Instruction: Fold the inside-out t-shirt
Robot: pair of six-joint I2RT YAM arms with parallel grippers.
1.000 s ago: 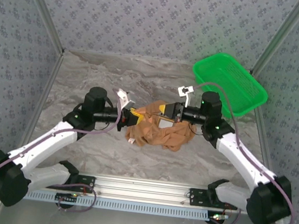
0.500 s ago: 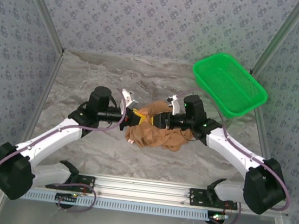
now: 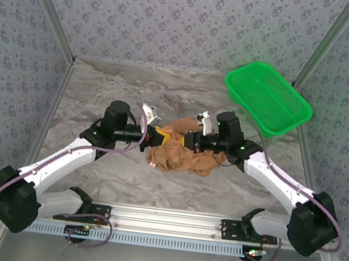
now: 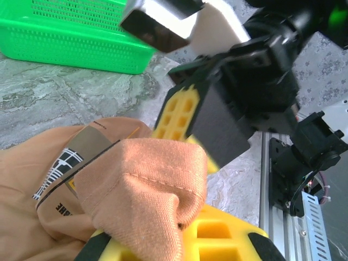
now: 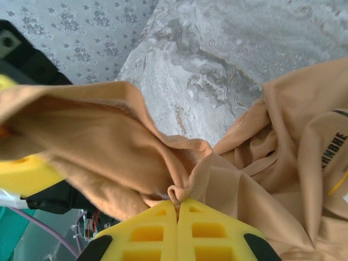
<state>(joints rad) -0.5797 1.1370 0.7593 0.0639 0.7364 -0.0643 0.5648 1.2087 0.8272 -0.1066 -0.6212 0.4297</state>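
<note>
The inside-out t-shirt [image 3: 181, 153] is a crumpled orange-tan heap at the middle of the marble table, held up between both arms. My left gripper [image 3: 156, 134] is shut on a hemmed fold of the t-shirt [image 4: 147, 179] at its left side. My right gripper [image 3: 189, 140] is shut on a pinched seam of the t-shirt [image 5: 179, 193], its yellow fingers [image 5: 212, 228] pressed together. The two grippers face each other a short gap apart over the cloth. A printed label [image 4: 65, 163] shows on the fabric.
A green plastic mesh basket [image 3: 266, 98] stands at the back right, just behind my right arm. Patterned walls close in the table on three sides. An aluminium rail [image 3: 169, 222] runs along the near edge. Bare marble [image 3: 104, 83] lies left and behind.
My right arm came down lower over the shirt, opened, then closed on a fold of cloth. My left gripper kept its hold and shifted slightly right.
</note>
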